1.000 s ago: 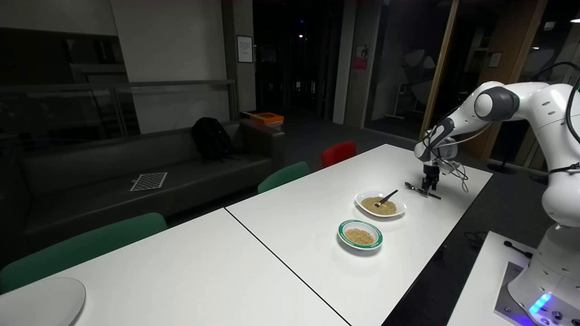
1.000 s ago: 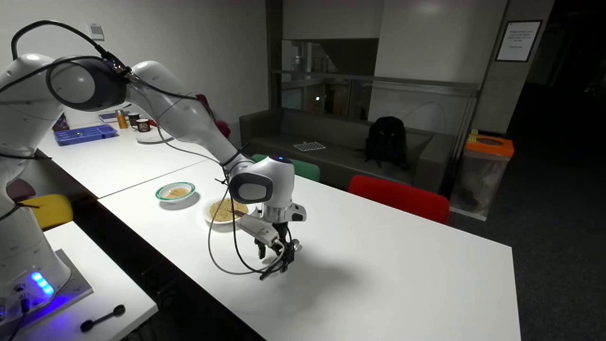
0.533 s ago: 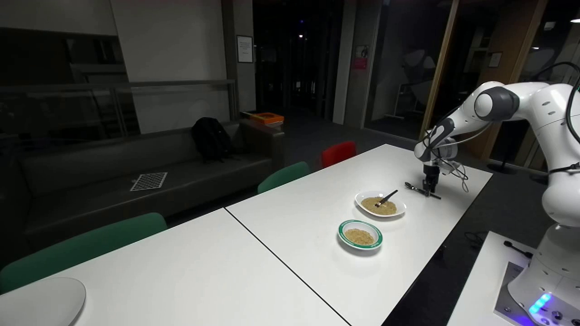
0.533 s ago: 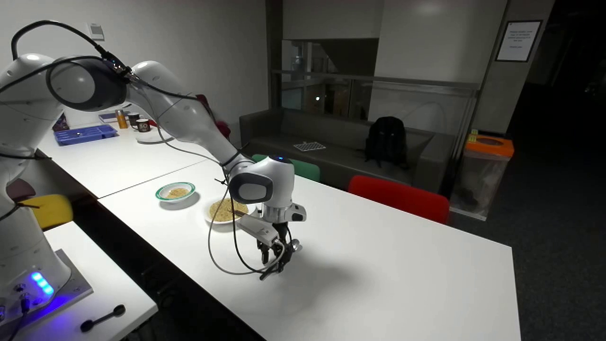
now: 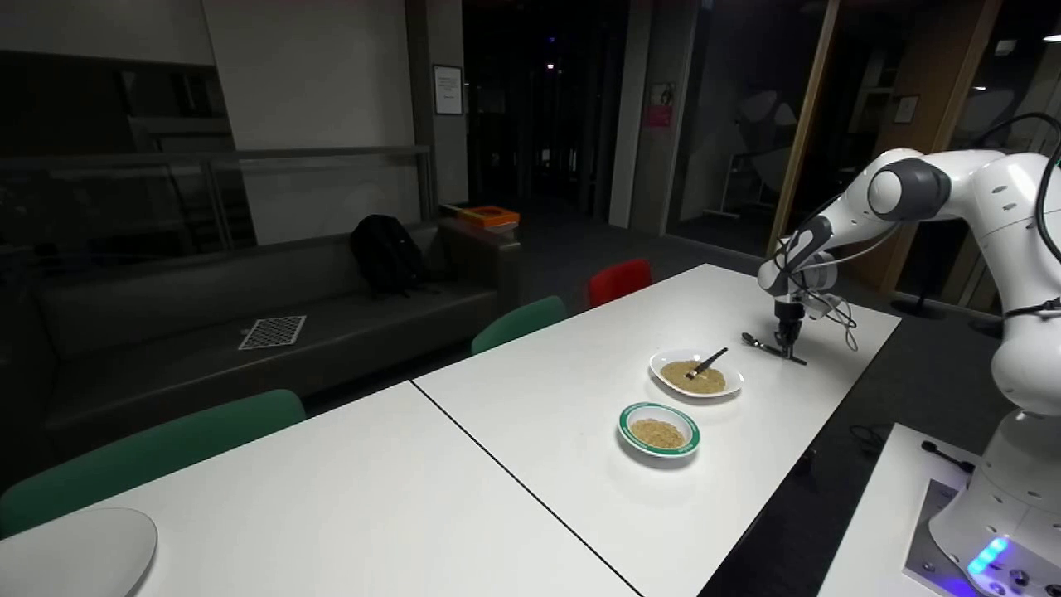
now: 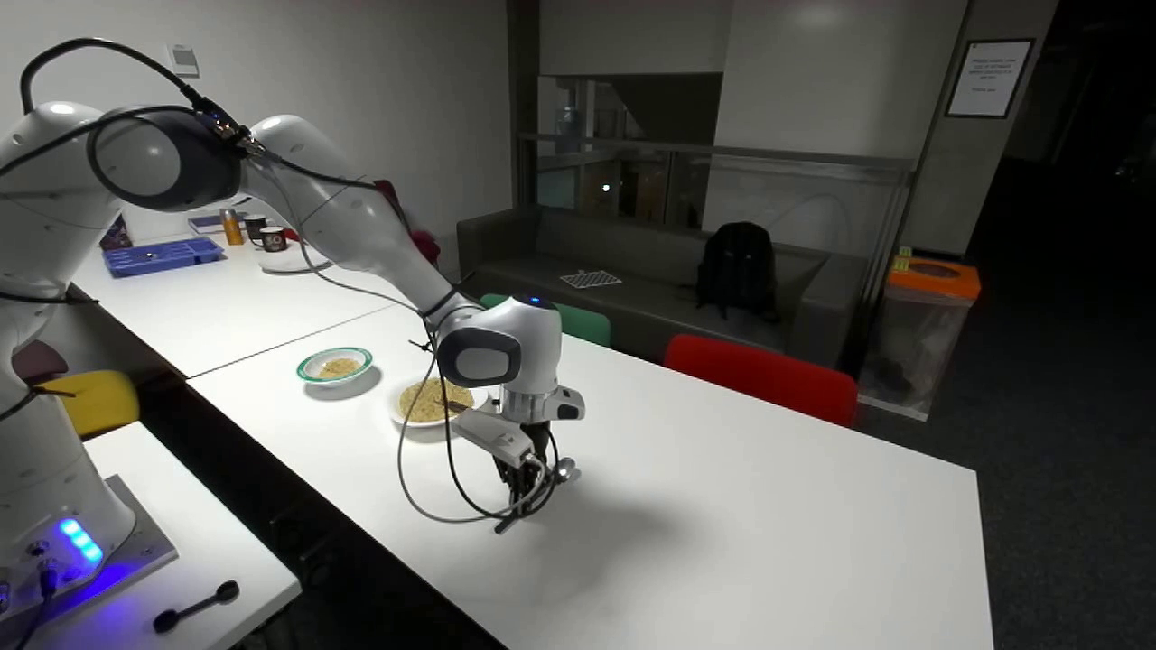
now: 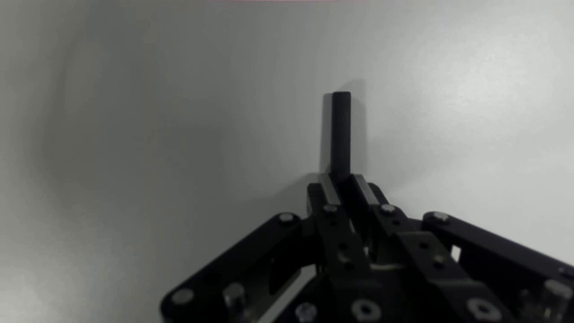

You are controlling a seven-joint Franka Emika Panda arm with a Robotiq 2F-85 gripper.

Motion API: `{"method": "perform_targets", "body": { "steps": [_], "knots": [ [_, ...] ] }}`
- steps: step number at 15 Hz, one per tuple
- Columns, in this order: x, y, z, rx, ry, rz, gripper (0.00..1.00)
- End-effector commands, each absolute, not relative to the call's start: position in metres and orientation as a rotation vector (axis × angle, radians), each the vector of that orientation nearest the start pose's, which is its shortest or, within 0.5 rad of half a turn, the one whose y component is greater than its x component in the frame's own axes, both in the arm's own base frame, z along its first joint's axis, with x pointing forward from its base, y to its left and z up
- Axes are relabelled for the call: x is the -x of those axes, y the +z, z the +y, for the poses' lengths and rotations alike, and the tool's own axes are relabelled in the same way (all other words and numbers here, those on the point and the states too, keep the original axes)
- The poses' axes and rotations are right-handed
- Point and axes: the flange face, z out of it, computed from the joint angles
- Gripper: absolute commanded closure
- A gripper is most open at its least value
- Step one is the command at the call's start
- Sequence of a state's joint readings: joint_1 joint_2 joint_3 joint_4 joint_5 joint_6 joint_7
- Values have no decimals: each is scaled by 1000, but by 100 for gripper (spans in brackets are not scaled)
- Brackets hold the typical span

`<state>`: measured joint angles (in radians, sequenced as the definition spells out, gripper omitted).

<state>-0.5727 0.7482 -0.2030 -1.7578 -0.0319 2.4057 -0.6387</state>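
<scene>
In an exterior view, the gripper (image 5: 787, 352) clasps a spoon (image 5: 767, 348) on the table (image 5: 555, 398), with a green-rimmed bowl (image 5: 661, 407) toward eight o'clock. In the wrist view, narrowed fingers (image 7: 341, 251) pinch its handle (image 7: 341, 134), which points to twelve.

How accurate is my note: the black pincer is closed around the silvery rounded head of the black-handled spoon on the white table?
Not quite: the wrist view shows the black pincer closed around the straight black handle, not the silvery head, which juts out free in an exterior view. The black-handled spoon is on the white table, as noted.
</scene>
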Motion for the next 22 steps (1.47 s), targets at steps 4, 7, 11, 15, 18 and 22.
{"method": "perform_targets", "body": {
  "steps": [4, 7, 11, 15, 18, 22],
  "knots": [
    [-466, 148, -444, 3237, 266, 85, 97],
    [-465, 156, -441, 3253, 251, 57, 97],
    [-467, 169, -435, 3279, 219, 29, 97],
    [-464, 197, -425, 3310, 238, 14, 97],
    [-458, 223, -417, 3353, 301, 18, 97],
    [-450, 256, -399, 3422, 470, 13, 97]
  ]
}}
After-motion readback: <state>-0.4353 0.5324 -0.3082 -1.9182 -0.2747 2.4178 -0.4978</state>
